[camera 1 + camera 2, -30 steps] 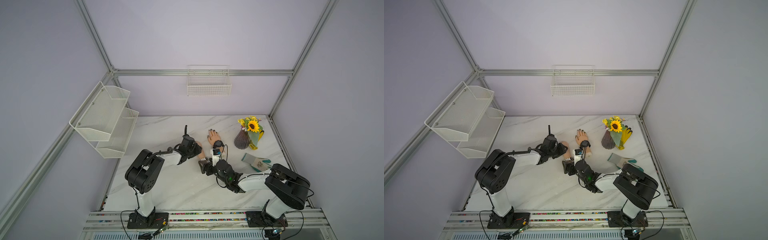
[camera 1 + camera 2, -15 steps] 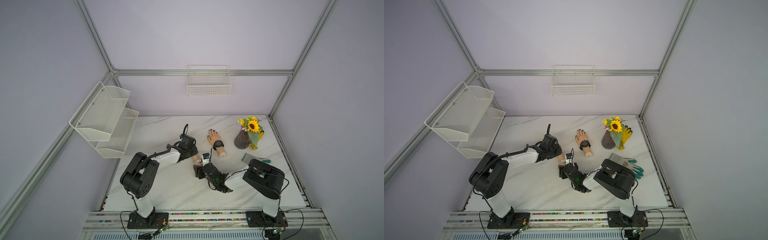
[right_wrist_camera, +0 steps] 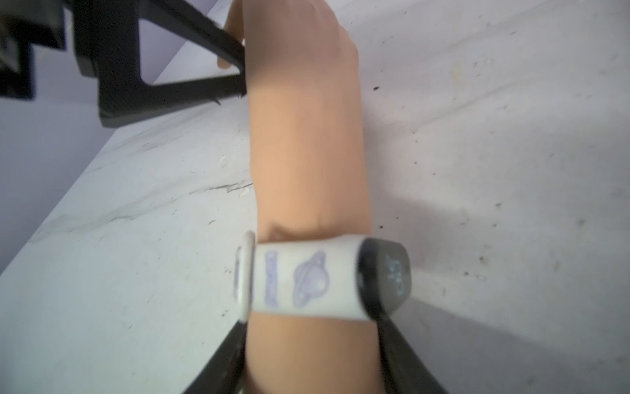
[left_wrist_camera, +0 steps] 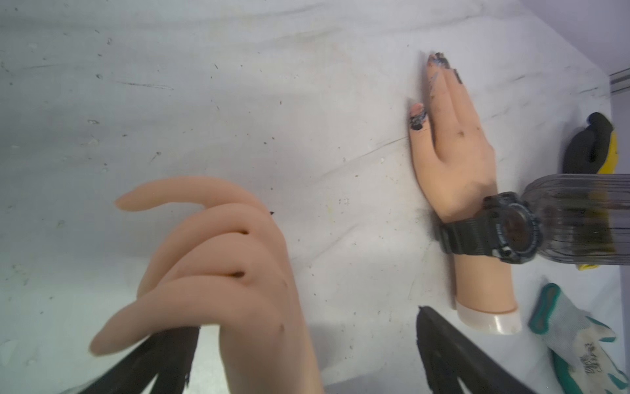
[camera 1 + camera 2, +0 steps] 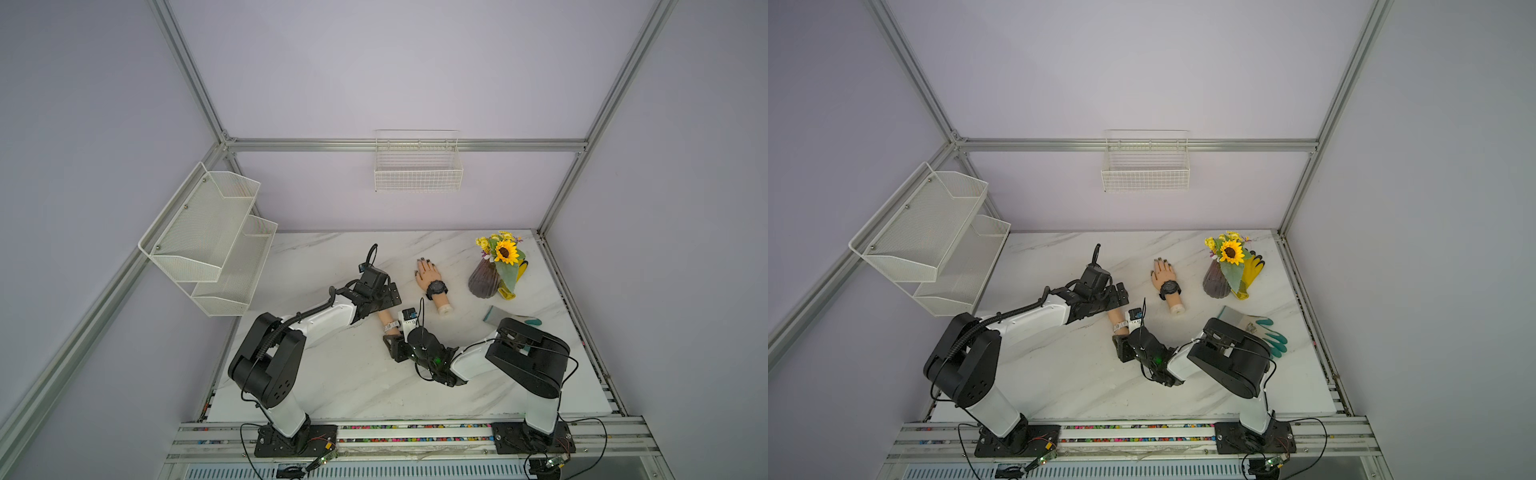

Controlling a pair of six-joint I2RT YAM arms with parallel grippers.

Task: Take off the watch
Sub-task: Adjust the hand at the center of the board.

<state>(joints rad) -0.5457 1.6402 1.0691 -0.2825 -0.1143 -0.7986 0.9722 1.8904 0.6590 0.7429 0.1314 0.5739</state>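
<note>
In both top views the white watch sits mid-frame on the mannequin arm, whose long axis runs from my left gripper to my right gripper, the nearer one. The vase holds flowers; the wire basket looks empty. Left wrist: gripper spread. Right wrist: jaws flank the arm beside the watch; I cannot tell if they pinch.

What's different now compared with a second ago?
The left tool opened wide around the mannequin hand. The right arm folded in toward the middle, and the right tool narrowed around the forearm beside the white watch. The black watch and vase stayed put.
</note>
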